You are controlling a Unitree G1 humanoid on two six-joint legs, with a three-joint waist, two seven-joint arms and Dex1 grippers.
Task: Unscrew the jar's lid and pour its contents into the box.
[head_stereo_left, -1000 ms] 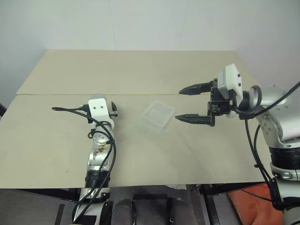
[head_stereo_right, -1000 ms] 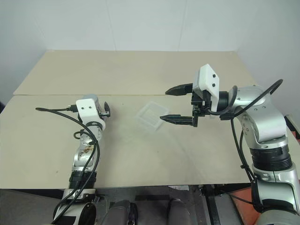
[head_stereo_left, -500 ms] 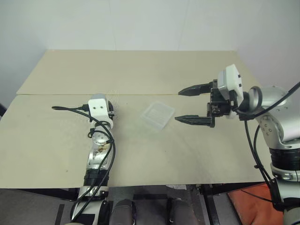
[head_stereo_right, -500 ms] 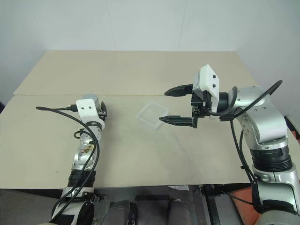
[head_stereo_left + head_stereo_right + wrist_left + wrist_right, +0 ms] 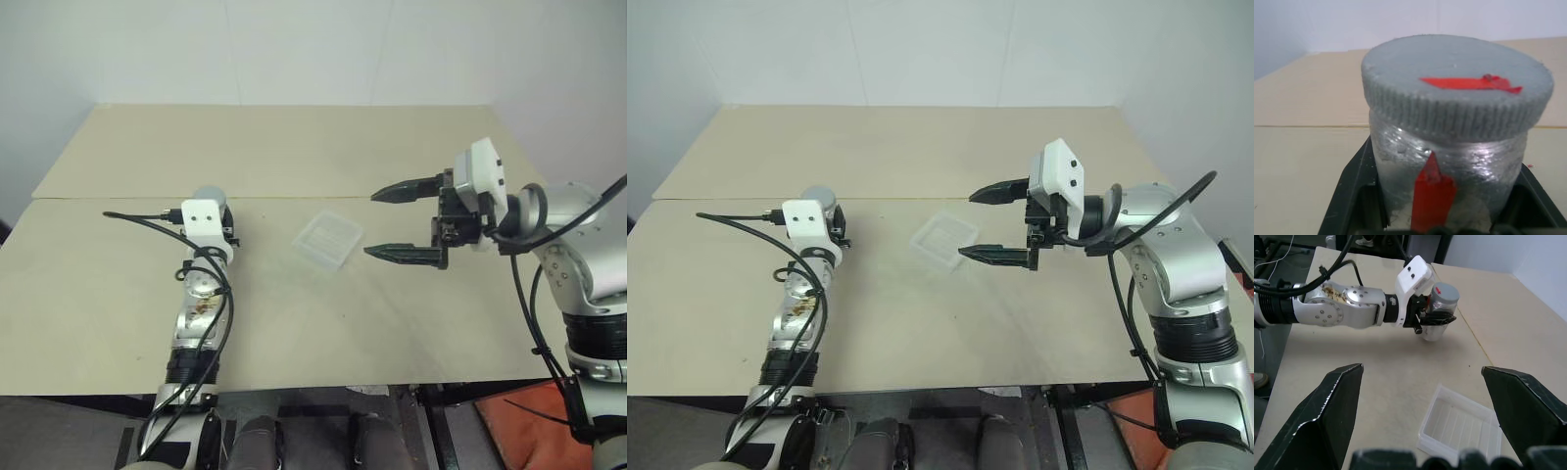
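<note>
Table (image 5: pixel 294 333): two beige boards, seam running across. Box (image 5: pixel 327 241): clear plastic, lying flat on the near board just in front of the seam, near centre. Left arm extends forward over the near board; white wrist block at its end, with the jar (image 5: pixel 212 199) partly visible just beyond it. Right gripper (image 5: pixel 387 223): above the table just right of the box, pointing left, fingers spread wide, nothing between them.

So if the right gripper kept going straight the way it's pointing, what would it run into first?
Probably the jar, lid on, held in the left gripper. The right gripper, jaws open, points across the table toward it and looks set to pass above the box, though depth is unclear.
</note>
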